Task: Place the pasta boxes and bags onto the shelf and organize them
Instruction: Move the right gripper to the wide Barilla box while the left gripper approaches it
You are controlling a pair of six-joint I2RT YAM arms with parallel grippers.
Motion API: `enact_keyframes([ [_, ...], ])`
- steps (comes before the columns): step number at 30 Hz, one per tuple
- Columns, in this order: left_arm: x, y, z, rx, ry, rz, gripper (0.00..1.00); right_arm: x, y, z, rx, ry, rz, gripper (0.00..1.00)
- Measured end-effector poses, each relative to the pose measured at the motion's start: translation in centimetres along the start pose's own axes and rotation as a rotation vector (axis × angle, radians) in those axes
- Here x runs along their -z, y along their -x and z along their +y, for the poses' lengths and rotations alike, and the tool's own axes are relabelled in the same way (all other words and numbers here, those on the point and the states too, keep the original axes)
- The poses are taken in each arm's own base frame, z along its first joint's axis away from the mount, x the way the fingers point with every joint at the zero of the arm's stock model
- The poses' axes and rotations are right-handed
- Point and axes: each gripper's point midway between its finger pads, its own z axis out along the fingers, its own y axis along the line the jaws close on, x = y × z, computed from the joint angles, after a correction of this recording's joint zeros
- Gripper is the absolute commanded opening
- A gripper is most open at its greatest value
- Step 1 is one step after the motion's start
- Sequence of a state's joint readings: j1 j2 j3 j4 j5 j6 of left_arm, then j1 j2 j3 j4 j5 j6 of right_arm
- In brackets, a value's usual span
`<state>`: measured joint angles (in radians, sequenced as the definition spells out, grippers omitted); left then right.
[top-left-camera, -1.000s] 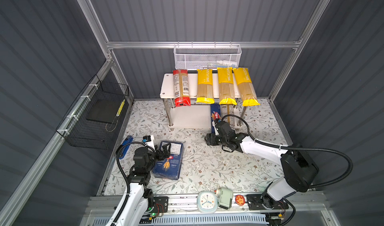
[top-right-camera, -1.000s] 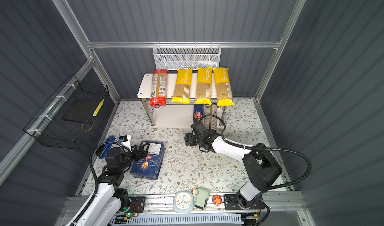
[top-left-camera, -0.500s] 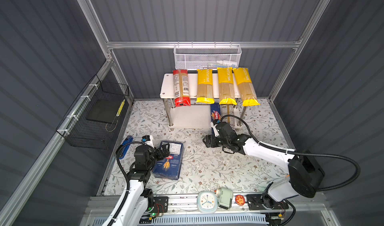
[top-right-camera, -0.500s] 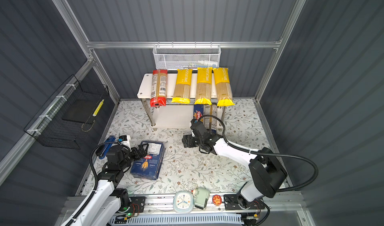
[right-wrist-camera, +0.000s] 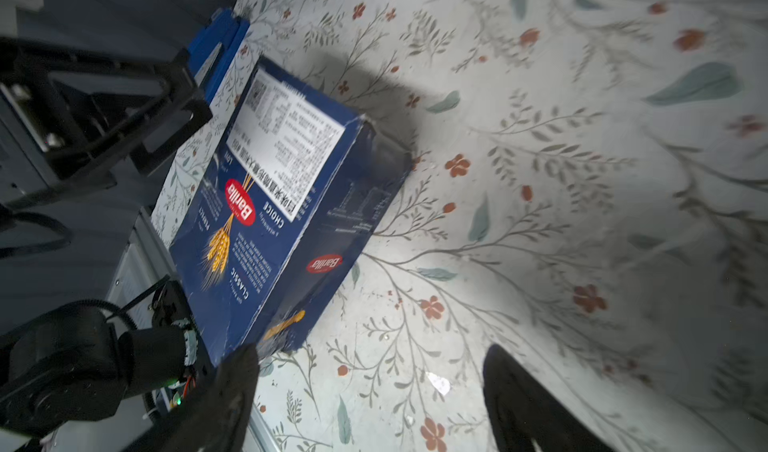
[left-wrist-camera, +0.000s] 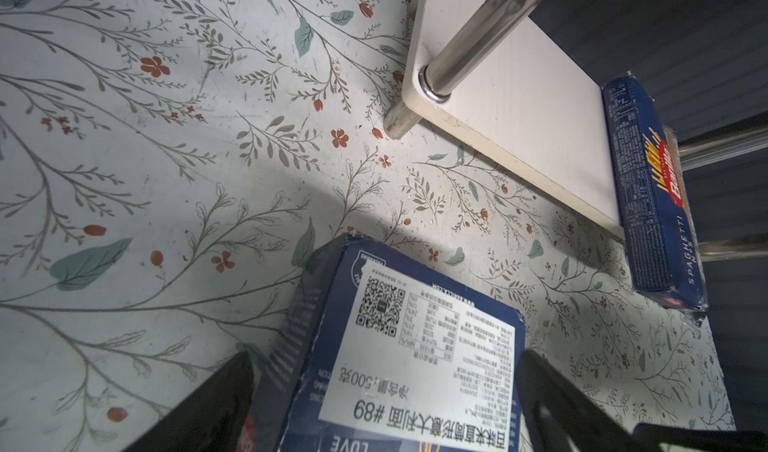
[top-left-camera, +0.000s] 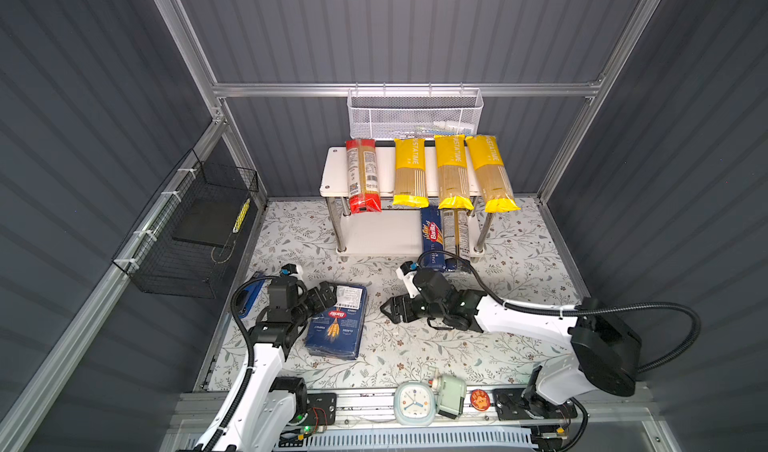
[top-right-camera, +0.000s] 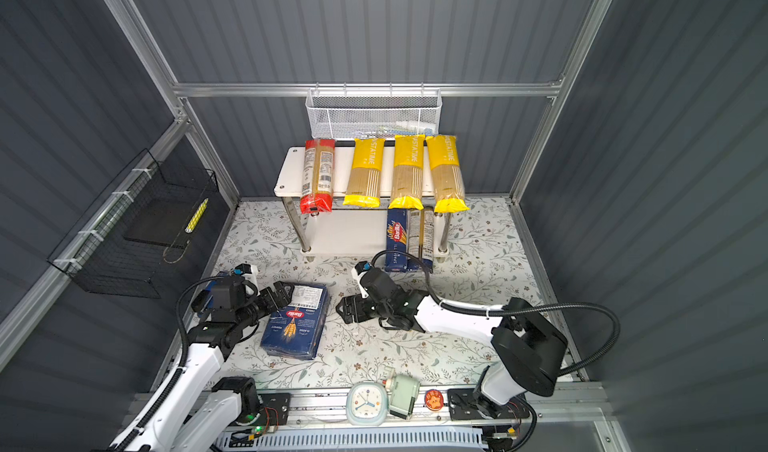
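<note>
Left claw (top-left-camera: 323,299): spread astride the label end of the wide Barilla box (top-left-camera: 337,325). The wrist view shows a sliver of gap on one side, so I read it as lined up, not clamped. The box lies flat on the table (top-left-camera: 415,346), the only pasta off the shelf (top-left-camera: 376,234).

Right claw (top-left-camera: 390,309): spread, empty, low beside the box, probably to share its width.

Upper board: full row of bags (top-left-camera: 410,171). Lower board: narrow box (top-left-camera: 432,238) at the right end, the left part bare for the wide one.

My left gripper (left-wrist-camera: 386,358) is matt black plastic. In front of the shelf (top-left-camera: 332,171), a matt cardboard box (top-left-camera: 336,325). On the shelf, shiny metal posts (top-left-camera: 334,225) and glossy plastic bags (top-left-camera: 409,171).
</note>
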<state>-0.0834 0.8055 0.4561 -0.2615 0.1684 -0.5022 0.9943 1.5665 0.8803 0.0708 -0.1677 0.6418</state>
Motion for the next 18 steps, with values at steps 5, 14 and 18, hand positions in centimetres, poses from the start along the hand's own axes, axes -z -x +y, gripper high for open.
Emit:
enact_keyframes([
  [5,-0.3,-0.8,0.0,0.014,-0.009,0.037,0.99,-2.9,-1.6,2.8,0.027,0.079,0.057,0.87],
  [14,-1.2,-1.9,-0.3,0.022,-0.041,0.101,0.99,-3.9,-1.2,3.8,0.021,0.114,0.047,0.87],
  [18,-1.8,-1.8,-0.6,0.026,-0.066,0.109,0.99,-3.9,-1.0,3.8,0.012,0.113,0.043,0.87],
])
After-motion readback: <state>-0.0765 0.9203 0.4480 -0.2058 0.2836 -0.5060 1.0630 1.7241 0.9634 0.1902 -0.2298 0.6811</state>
